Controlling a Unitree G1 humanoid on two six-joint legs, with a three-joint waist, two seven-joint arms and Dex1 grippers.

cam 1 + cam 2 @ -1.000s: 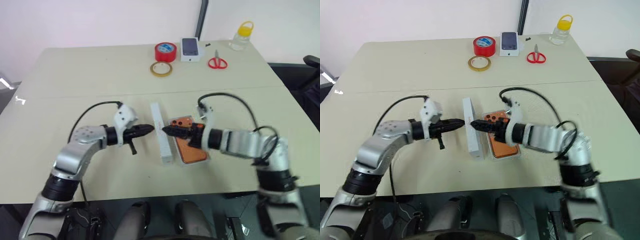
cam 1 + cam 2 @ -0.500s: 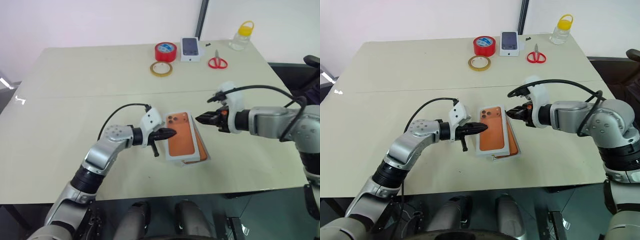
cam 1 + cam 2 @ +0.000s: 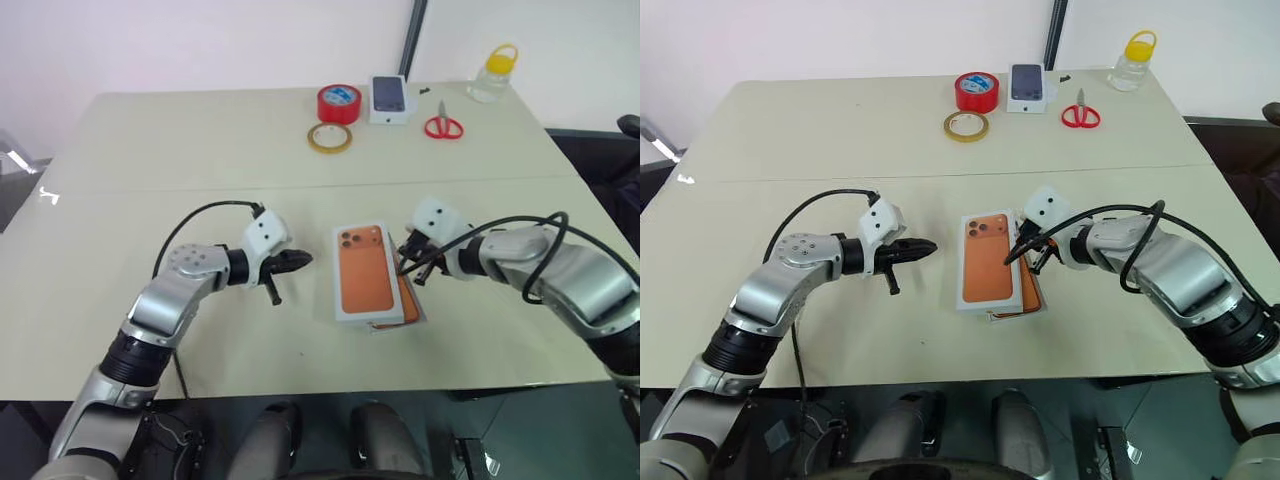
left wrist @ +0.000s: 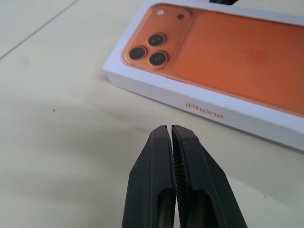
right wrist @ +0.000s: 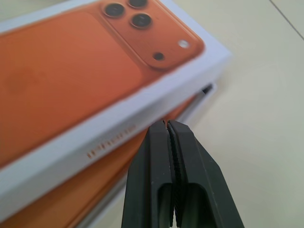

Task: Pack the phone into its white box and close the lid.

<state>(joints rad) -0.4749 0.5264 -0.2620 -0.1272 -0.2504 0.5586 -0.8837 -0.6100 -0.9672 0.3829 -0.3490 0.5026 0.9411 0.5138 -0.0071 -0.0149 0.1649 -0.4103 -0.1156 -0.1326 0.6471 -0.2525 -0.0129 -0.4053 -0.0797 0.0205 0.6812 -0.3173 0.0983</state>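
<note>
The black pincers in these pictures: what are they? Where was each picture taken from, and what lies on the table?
They are a humanoid robot's two grippers, its hands. The two wide pictures come from cameras in its head, looking down over its arms. The two close-ups come from a camera on each wrist, looking along the fingers. The left gripper and the right gripper are both shut and hold nothing. Between them on the table lies the lid, white with an orange phone printed on top. It sits crooked over the real phone. At the far edge are red tape, a tape ring, a small box, scissors and a bottle.
</note>
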